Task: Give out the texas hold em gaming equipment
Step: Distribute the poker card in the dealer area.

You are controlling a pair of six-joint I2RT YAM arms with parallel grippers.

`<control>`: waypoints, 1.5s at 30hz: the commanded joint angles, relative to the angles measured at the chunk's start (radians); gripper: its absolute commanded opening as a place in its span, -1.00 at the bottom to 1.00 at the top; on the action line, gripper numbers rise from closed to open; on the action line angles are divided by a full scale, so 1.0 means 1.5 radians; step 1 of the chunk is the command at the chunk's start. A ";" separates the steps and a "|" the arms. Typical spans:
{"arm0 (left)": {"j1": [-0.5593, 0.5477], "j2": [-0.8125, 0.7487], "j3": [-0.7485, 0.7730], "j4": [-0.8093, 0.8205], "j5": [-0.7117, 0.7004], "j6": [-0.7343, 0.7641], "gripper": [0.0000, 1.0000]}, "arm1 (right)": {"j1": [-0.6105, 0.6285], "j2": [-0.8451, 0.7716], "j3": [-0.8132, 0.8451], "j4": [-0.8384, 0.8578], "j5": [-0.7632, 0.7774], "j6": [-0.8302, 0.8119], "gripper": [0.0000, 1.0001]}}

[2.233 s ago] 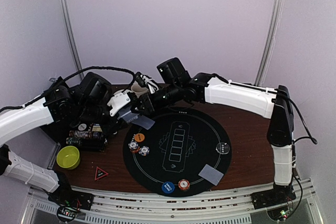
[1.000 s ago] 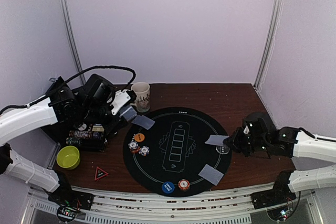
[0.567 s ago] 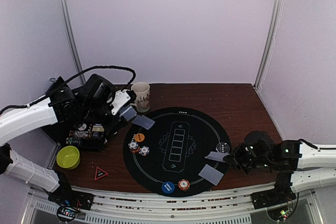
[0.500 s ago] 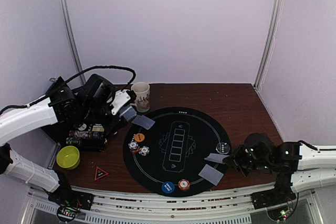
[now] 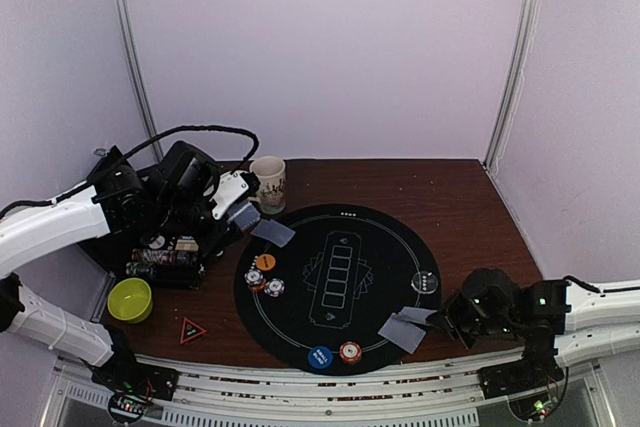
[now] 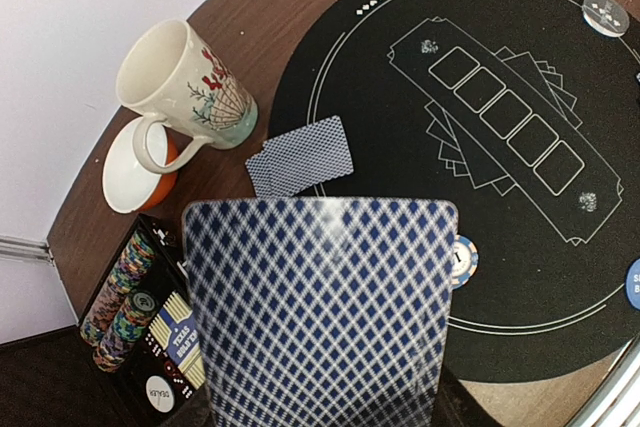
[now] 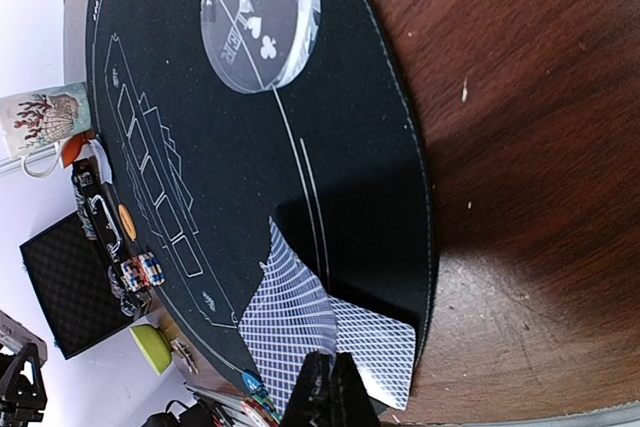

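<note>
My left gripper (image 5: 238, 213) is shut on a deck of blue-diamond-backed cards (image 6: 318, 307) that hides its fingers, held above the mat's far-left rim. Two such cards (image 6: 300, 155) lie there on the rim of the black mat (image 5: 385, 247). My right gripper (image 7: 330, 392) is shut on another card (image 7: 288, 312), tilted low over a card (image 7: 385, 347) lying at the mat's near-right edge. The clear dealer disc (image 7: 258, 15) lies beyond it. An orange disc (image 5: 265, 261), two chip stacks (image 5: 265, 283), a blue disc (image 5: 320, 357) and a chip stack (image 5: 350, 351) sit on the mat.
A patterned mug (image 5: 267, 183) stands at the mat's far-left edge. The open black chip case (image 5: 165, 252) lies under the left arm. A green bowl (image 5: 130, 299) and a red triangle (image 5: 191, 330) sit at the near left. Bare wooden table (image 5: 470, 217) lies to the right.
My right arm has swung from beside the left gripper to the near right, carrying a card, and lowered it over the card lying there. The left arm has stayed still.
</note>
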 commanded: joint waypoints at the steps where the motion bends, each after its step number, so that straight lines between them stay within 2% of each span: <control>1: 0.002 -0.013 0.005 0.029 -0.005 0.011 0.05 | 0.017 0.009 0.013 -0.019 0.027 0.009 -1.00; 8: 0.001 -0.020 -0.002 0.029 0.000 0.011 0.04 | 0.030 0.036 0.011 0.001 0.020 0.018 -1.00; 12: 0.002 -0.028 -0.006 0.029 0.001 0.012 0.04 | 0.032 0.046 0.014 -0.012 0.008 0.027 -0.76; 14: 0.002 -0.033 -0.009 0.029 0.001 0.012 0.04 | 0.033 0.055 0.028 -0.029 0.002 0.025 -0.54; 18: 0.002 -0.038 -0.012 0.029 0.002 0.012 0.04 | 0.034 0.061 0.034 -0.045 -0.010 0.027 -0.47; 22: 0.002 -0.039 -0.014 0.029 0.002 0.013 0.04 | 0.033 0.054 0.012 -0.042 -0.023 0.049 -0.54; 29: 0.002 -0.044 -0.020 0.029 -0.001 0.016 0.05 | 0.034 0.029 -0.028 -0.030 -0.051 0.076 -0.98; 33: 0.002 -0.045 -0.020 0.028 0.002 0.017 0.05 | 0.034 0.010 -0.026 -0.048 -0.049 0.072 -1.00; 37: 0.002 -0.045 -0.019 0.027 0.004 0.019 0.05 | 0.023 0.022 0.035 -0.063 -0.007 -0.036 -0.88; 40: 0.002 -0.045 -0.018 0.027 0.002 0.021 0.05 | -0.020 0.081 0.085 -0.053 -0.046 -0.166 -0.69; 43: 0.002 -0.044 -0.015 0.027 0.003 0.020 0.05 | -0.084 0.157 0.143 -0.040 -0.076 -0.348 -0.59; 45: 0.002 -0.044 -0.012 0.026 0.005 0.019 0.05 | -0.108 0.228 0.217 -0.100 -0.049 -0.496 -0.57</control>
